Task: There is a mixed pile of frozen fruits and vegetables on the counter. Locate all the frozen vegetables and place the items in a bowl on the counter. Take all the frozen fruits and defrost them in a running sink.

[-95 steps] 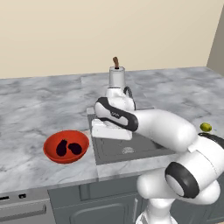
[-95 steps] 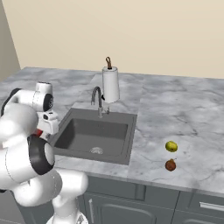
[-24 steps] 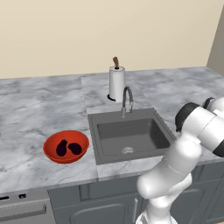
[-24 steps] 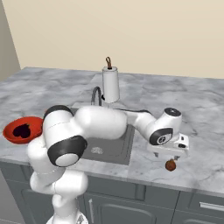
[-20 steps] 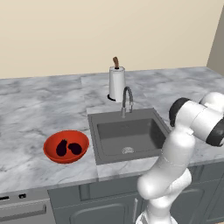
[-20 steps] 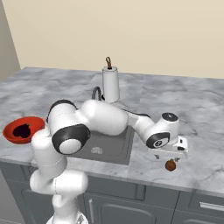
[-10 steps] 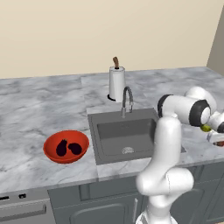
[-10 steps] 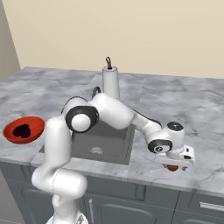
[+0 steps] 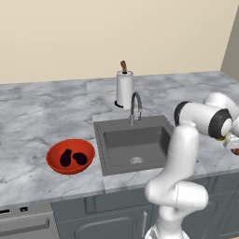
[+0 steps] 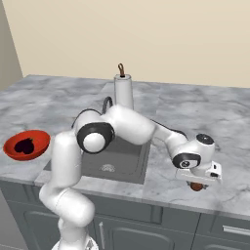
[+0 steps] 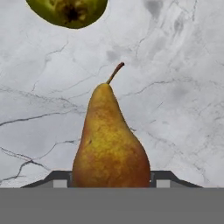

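Marbled surface (image 11: 183,78) under brown pear (image 11: 111,140), frame centre, stem up. Jaws of gripper (image 11: 111,181) pinch pear's base from both sides. Yellow-green fruit (image 11: 68,11) at upper left, apart from pear.

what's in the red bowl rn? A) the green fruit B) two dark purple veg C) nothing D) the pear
B: the red bowl holds two dark purple vegetables, while the pear and green fruit lie on the counter by the pincer.
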Available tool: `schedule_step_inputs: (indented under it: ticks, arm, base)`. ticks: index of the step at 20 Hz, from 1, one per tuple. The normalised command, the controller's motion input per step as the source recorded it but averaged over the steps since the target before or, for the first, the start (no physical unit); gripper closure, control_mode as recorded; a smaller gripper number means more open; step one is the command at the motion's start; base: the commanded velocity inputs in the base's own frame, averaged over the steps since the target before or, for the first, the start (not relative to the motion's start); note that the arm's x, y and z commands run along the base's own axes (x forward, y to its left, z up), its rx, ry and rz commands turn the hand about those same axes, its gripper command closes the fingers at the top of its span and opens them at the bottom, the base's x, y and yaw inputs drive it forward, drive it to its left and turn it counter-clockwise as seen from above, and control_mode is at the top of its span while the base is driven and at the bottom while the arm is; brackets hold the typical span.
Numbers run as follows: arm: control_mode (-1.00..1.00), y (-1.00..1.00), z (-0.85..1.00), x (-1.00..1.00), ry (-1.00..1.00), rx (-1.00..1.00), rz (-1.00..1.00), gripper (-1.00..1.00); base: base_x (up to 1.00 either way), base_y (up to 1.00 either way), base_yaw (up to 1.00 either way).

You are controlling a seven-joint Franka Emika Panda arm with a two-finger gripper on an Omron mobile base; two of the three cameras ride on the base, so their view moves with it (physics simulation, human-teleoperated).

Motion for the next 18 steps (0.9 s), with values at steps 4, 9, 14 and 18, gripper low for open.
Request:
schedule_step_inputs:
  ticks: [4, 9, 14, 18]
  arm:
    - [-1.00, 1.00, 0.60, -0.03, 0.20, -0.01, 0.00, 1.00]
    - [-1.00, 1.00, 0.90, -0.03, 0.02, -0.01, 0.02, 1.00]
    - [-1.00, 1.00, 0.56, 0.00, 0.02, -0.04, 0.02, 1.00]
    - [-1.00, 1.00, 0.41, 0.02, 0.00, -0.02, 0.03, 1.00]
  base:
    - [0.00, 0.00, 0.00]
    - [0.00, 0.00, 0.00]
    - [0.00, 0.00, 0.00]
    - [0.00, 0.00, 0.00]
